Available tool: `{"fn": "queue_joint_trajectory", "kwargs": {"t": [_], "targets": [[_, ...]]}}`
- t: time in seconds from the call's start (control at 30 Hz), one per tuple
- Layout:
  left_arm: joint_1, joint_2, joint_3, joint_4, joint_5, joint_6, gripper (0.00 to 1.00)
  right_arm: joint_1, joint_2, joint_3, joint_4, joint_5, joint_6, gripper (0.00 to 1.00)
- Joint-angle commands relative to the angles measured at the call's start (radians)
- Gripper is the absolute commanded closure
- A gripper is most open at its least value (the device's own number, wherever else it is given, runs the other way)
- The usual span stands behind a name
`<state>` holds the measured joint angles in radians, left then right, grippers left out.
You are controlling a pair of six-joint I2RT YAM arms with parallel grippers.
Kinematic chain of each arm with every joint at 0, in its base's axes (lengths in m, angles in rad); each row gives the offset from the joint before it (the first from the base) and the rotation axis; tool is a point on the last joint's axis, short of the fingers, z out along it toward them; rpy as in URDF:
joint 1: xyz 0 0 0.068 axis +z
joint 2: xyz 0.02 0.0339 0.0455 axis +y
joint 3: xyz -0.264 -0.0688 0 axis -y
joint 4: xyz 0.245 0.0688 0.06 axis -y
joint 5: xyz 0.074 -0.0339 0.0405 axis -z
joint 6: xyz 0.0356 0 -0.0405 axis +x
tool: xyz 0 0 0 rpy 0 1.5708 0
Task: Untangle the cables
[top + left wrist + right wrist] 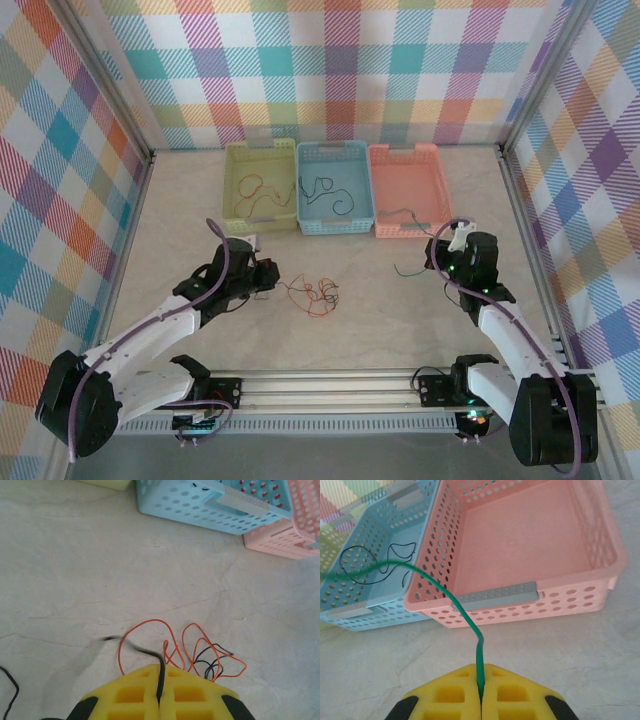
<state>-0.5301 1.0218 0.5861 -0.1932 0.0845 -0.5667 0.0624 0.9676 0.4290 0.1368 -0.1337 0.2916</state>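
One wire pinched on each side, lol

A black cable [146, 653] is clamped in the left gripper [160, 674], right by the orange clump [312, 296] on the table [75, 580]. A green cable [470, 622] is squeezed in the right gripper [481, 674], near the pink basket [570, 597].

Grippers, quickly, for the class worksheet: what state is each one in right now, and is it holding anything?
Left gripper: closed on a black cable.
Right gripper: closed on a green cable.
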Motion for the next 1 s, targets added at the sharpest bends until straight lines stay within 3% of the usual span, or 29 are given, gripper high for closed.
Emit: {"fn": "queue_joint_trajectory", "kwargs": {"t": [0.0, 0.23, 0.37, 0.47, 0.53, 0.67, 0.8, 0.97], "targets": [[0.033, -0.030, -0.033, -0.049, 0.009, -0.027, 1.00, -0.002, -0.003, -0.014, 0.013, 0.036, -0.002, 1.00], [0.037, 0.020, -0.021, 0.002, 0.096, -0.035, 1.00, -0.001, -0.014, -0.027, 0.038, 0.030, -0.006, 1.00], [0.018, 0.094, 0.025, 0.033, 0.173, -0.034, 1.00, 0.000, -0.039, -0.039, 0.107, -0.072, -0.002, 1.00], [-0.022, 0.138, 0.080, 0.012, 0.179, -0.012, 0.67, -0.001, -0.066, -0.046, 0.154, -0.180, 0.002, 1.00], [-0.044, 0.168, 0.128, -0.023, 0.179, 0.002, 0.54, 0.002, -0.084, -0.054, 0.198, -0.237, 0.005, 1.00], [-0.068, 0.177, 0.214, -0.077, 0.178, 0.033, 0.42, 0.012, -0.095, -0.062, 0.233, -0.290, 0.007, 1.00], [-0.096, 0.159, 0.293, -0.131, 0.214, 0.097, 0.40, 0.018, -0.092, -0.062, 0.260, -0.328, 0.026, 1.00], [-0.166, 0.150, 0.348, -0.044, 0.206, 0.207, 0.38, 0.020, -0.075, -0.024, 0.220, -0.387, 0.144, 1.00]]}}
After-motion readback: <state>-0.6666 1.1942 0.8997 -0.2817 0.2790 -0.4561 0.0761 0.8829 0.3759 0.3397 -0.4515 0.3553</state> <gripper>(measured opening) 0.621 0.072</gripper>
